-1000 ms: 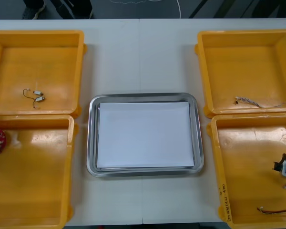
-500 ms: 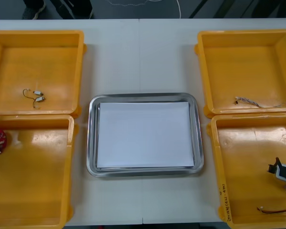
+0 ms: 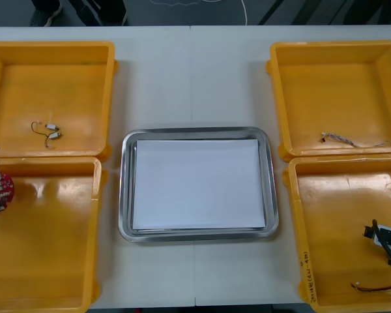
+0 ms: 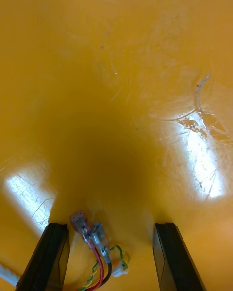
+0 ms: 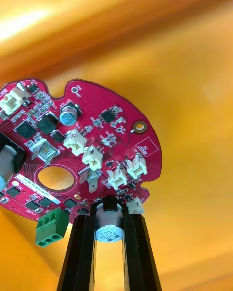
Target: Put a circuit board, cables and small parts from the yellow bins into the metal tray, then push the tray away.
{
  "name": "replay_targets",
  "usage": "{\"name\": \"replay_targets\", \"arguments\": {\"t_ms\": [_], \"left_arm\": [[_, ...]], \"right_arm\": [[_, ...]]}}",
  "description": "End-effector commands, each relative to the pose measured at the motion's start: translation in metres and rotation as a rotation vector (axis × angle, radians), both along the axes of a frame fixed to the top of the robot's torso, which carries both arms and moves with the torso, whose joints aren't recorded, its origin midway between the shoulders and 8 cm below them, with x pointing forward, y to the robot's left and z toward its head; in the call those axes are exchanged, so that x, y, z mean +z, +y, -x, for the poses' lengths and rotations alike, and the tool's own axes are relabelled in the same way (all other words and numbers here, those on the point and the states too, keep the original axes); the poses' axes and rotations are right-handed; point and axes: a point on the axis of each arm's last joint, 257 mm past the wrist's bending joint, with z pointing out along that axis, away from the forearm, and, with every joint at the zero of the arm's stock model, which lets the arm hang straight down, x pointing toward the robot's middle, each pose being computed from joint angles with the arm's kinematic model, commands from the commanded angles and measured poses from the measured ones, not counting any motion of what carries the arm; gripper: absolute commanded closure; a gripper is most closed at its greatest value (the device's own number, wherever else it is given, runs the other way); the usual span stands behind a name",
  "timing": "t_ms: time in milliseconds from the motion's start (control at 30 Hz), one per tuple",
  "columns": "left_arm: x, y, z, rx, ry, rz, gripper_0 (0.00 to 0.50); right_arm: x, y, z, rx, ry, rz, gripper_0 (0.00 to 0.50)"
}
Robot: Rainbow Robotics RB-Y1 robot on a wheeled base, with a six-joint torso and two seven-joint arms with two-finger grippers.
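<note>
We keep left claw (image 5: 108,212) clamped on capacitor of round red circuit board (image 5: 82,145); board sits at outer side of near-left yellow bin (image 3: 52,241). Our right claw (image 4: 110,227) is low inside near-right yellow bin (image 3: 339,215), fingers apart, red and yellow cable (image 4: 99,257) on bin floor between them. Metal tray (image 3: 126,195), white inside, lies mid-worktop (image 3: 195,78) between bins.
</note>
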Motion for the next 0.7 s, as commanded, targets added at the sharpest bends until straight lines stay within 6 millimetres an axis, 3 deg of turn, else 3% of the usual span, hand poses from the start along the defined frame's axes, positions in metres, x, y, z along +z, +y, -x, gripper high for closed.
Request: {"name": "replay_targets", "arguments": {"t_ms": [33,67,100,167,233,367,433,700], "left_arm": [[0.006,-0.012,0.023,0.090,0.001,0.023,0.500],[0.006,-0.016,0.026,0.099,0.004,0.025,0.500],[0.005,-0.018,0.028,0.103,0.006,0.026,0.500],[0.004,-0.025,0.035,0.118,0.016,0.029,0.500],[0.001,-0.030,0.039,0.125,0.023,0.028,0.500],[-0.007,-0.043,0.049,0.137,0.046,0.035,0.500],[-0.011,-0.047,0.051,0.144,0.057,0.037,0.500],[-0.030,-0.070,0.058,0.149,0.100,0.061,0.500]], "right_arm": [[-0.019,0.004,0.011,0.023,0.015,0.004,0.000],[-0.019,0.005,0.012,0.024,0.016,0.002,0.000],[-0.019,0.005,0.012,0.024,0.016,0.002,0.043],[-0.020,0.004,0.012,0.023,0.017,0.004,0.257],[-0.021,0.004,0.013,0.022,0.018,0.004,0.353],[-0.022,0.005,0.014,0.020,0.018,0.001,0.474],[-0.022,0.004,0.014,0.018,0.018,0.001,0.500],[-0.015,0.012,0.009,0.028,0.000,-0.015,0.500]]}}
